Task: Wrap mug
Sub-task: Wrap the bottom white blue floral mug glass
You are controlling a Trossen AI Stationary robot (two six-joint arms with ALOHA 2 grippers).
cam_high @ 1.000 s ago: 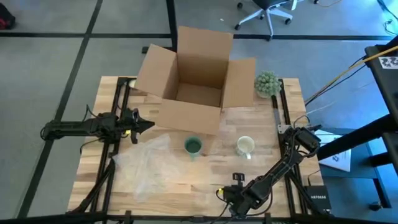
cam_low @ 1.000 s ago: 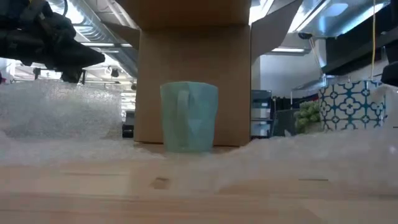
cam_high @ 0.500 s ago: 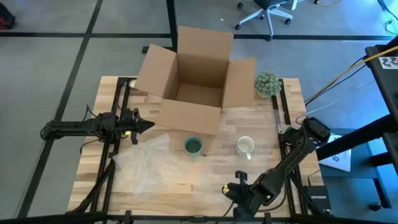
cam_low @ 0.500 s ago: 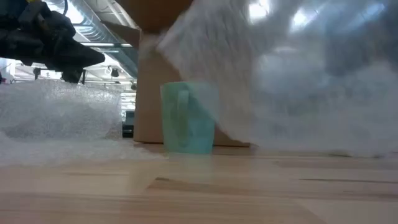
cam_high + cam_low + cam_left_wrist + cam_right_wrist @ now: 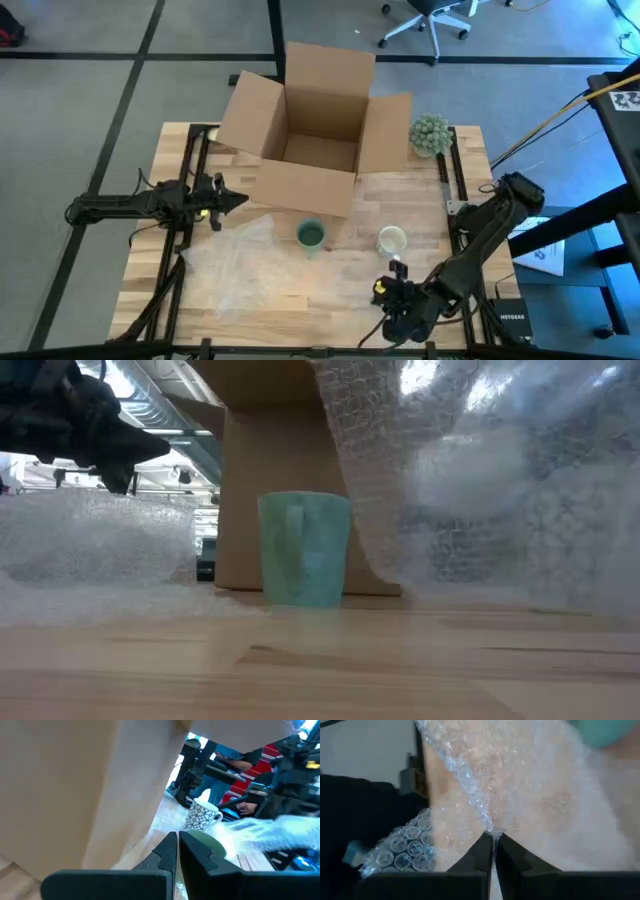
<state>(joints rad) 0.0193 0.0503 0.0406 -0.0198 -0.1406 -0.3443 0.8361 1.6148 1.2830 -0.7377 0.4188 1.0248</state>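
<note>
— Two mugs: which do we wrap? Green mug (image 5: 311, 235) sits on the tabletop (image 5: 330, 285) before the box (image 5: 312, 125).
— Right fingers (image 5: 481, 851) pinch the bubble wrap (image 5: 485, 795); one tug could tip it. Left fingers (image 5: 167, 851) are pressed together, idle.

The left arm lies stretched out level, its dark pincer (image 5: 222, 197) closed on nothing. The right arm bends low, its pincer (image 5: 398, 297) pinched tight.
</note>
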